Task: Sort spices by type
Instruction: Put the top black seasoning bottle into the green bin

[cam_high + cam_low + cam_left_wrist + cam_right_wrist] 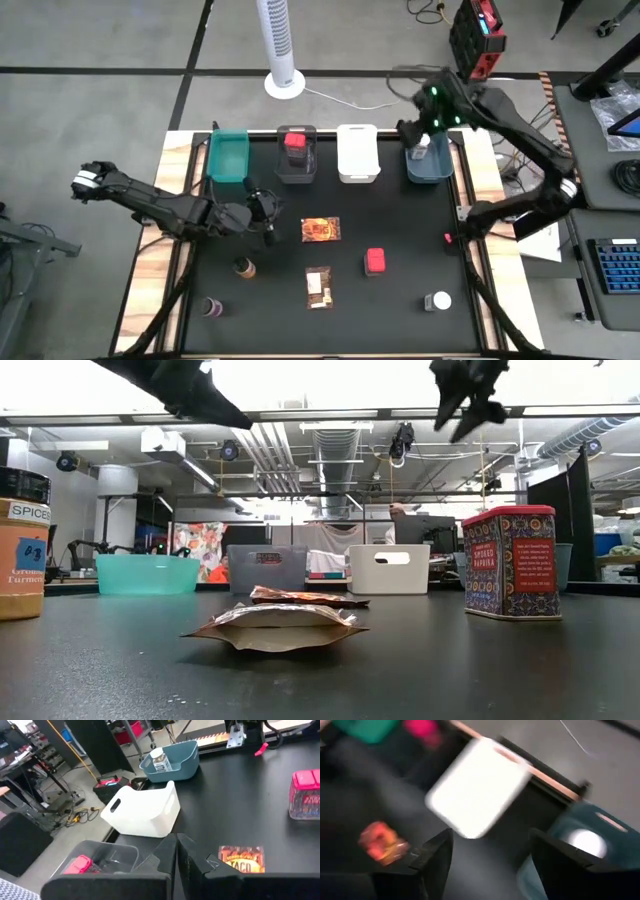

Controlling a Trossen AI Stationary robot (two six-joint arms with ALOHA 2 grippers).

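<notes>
Four bins (pixel 293 152) along far edge

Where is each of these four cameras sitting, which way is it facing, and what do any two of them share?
High view: overhead, straight down on the table; both arms show.
Low view: table height, level across packets toward the bins; arms hang above.
Left wrist view: on the left arm, past the shut left gripper toward the white bin.
Right wrist view: on the right arm, over the bins; open right gripper.
Shared: white bin, red tub.
</notes>
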